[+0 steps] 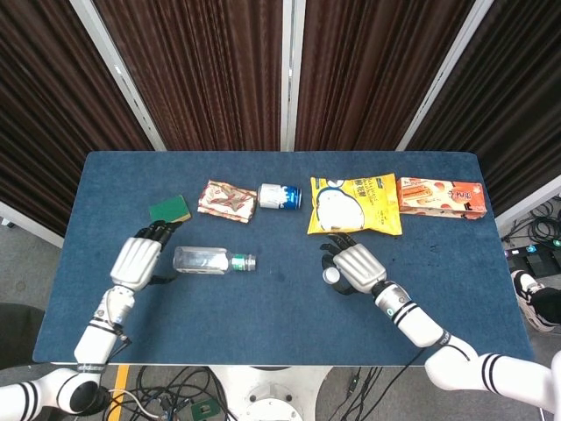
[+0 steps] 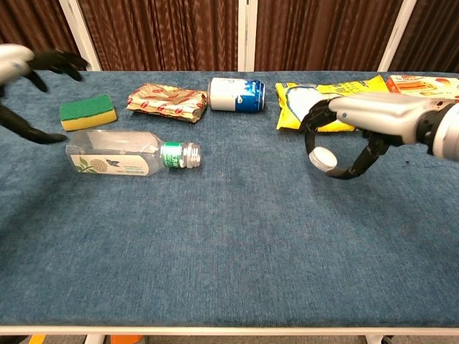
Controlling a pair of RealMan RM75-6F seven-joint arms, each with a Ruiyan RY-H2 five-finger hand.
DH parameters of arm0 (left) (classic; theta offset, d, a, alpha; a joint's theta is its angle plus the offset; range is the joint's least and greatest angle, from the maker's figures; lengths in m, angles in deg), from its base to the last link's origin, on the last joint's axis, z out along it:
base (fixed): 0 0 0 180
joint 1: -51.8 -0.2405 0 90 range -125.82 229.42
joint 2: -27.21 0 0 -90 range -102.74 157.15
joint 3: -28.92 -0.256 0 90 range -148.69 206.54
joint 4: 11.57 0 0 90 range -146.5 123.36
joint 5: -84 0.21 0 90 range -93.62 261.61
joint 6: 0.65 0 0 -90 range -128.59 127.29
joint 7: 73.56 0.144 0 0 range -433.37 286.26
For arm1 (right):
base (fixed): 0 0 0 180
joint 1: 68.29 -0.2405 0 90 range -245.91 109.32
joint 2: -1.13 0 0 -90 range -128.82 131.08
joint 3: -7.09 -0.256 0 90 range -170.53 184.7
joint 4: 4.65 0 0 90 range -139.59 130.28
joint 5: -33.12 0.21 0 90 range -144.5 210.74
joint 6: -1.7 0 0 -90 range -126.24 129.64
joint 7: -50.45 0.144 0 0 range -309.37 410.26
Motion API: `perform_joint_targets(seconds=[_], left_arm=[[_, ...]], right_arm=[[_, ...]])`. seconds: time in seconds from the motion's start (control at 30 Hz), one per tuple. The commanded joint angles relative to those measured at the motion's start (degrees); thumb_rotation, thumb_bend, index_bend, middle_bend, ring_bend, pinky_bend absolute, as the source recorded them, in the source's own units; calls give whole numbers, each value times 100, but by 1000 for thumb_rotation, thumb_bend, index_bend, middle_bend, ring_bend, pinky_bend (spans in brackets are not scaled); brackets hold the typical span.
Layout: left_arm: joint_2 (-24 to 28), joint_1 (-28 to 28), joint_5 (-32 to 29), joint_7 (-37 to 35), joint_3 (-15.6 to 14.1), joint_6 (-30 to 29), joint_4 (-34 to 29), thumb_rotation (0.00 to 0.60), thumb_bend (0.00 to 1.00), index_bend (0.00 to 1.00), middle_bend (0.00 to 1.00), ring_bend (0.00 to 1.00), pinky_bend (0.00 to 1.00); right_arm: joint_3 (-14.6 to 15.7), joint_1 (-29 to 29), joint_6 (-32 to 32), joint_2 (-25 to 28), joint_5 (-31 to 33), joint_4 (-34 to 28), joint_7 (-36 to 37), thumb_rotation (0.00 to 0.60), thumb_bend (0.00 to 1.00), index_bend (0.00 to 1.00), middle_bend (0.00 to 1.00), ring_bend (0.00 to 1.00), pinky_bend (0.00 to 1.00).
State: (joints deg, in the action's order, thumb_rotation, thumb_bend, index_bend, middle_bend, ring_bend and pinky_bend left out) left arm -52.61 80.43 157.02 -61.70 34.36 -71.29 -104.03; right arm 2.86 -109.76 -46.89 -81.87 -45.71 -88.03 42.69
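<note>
A clear plastic bottle (image 1: 206, 260) (image 2: 122, 159) with a green neck band lies on its side on the blue table, its uncapped mouth pointing right. My left hand (image 1: 138, 260) (image 2: 18, 68) hovers just left of the bottle's base with fingers spread, touching nothing. My right hand (image 1: 352, 267) (image 2: 369, 118) is low over the table at centre right. It pinches the white bottle cap (image 1: 331, 276) (image 2: 320, 159) between thumb and fingers, a little in front of the yellow bag.
Along the back lie a green-yellow sponge (image 1: 168, 210) (image 2: 87, 112), a brown snack wrapper (image 1: 227, 199) (image 2: 166, 101), a blue-white can (image 1: 280, 196) (image 2: 236, 94) on its side, a yellow snack bag (image 1: 355, 203) (image 2: 297, 100) and a red box (image 1: 441, 196) (image 2: 423, 84).
</note>
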Motion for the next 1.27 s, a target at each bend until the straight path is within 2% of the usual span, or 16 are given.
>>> perform_joint_targets(seconds=[0.03, 0.17, 0.27, 0.33, 0.4, 0.5, 0.63, 0.73, 0.83, 1.03, 1.13, 1.27], left_arm=[[253, -234, 100, -289, -2, -236, -77, 600, 165, 108, 154, 106, 260], [436, -413, 13, -531, 27, -327, 30, 600, 162, 109, 154, 106, 260], [611, -557, -53, -639, 32, -398, 107, 600, 158, 109, 153, 106, 259], [766, -709, -102, -721, 44, -537, 148, 600, 152, 109, 154, 106, 258], [910, -893, -176, -792, 59, -719, 237, 600, 144, 108, 154, 106, 256], [1093, -1104, -377, -837, 60, -797, 311, 600, 128, 108, 154, 106, 246], [1241, -1392, -502, -961, 48, -966, 398, 600, 112, 109, 154, 107, 236], [1238, -1598, -312, -998, -51, -1219, 559, 600, 112, 113, 154, 106, 224], [1214, -1807, -70, -968, -204, -1466, 672, 600, 112, 115, 154, 106, 188], [1180, -2233, 368, -994, -389, -2067, 365, 600, 112, 115, 154, 106, 149], [1277, -2367, 482, -798, -523, -2113, 102, 600, 112, 115, 155, 107, 128], [1371, -2501, 468, -755, -603, -2065, -159, 600, 112, 115, 154, 106, 120]], right_arm=[[69, -18, 29, -248, 44, 294, -144, 600, 309, 361, 154, 37, 0], [149, 40, 14, -346, 56, 455, -178, 600, 307, 331, 137, 27, 0], [197, 139, -127, -223, 30, 408, -232, 600, 243, 182, 104, 3, 0], [152, 338, -555, -4, -37, 253, -161, 600, 209, 101, 87, 0, 0], [83, 597, -1104, 281, -123, 138, -6, 600, 206, 70, 82, 0, 0], [60, 880, -1470, 692, -104, -33, 290, 600, 204, 37, 72, 0, 0], [140, 1222, -1765, 1258, -179, -253, 830, 600, 201, 27, 66, 0, 0], [193, 1613, -2341, 1558, -273, -345, 867, 600, 213, 26, 69, 0, 0], [284, 2052, -2986, 1747, -432, -447, 929, 600, 225, 26, 62, 0, 0], [517, 2773, -3953, 1971, -850, -730, 1221, 600, 230, 26, 36, 0, 0], [613, 3003, -4147, 2066, -949, -832, 1220, 600, 233, 26, 30, 0, 0], [717, 3141, -4080, 2210, -993, -938, 1204, 600, 244, 26, 15, 0, 0]])
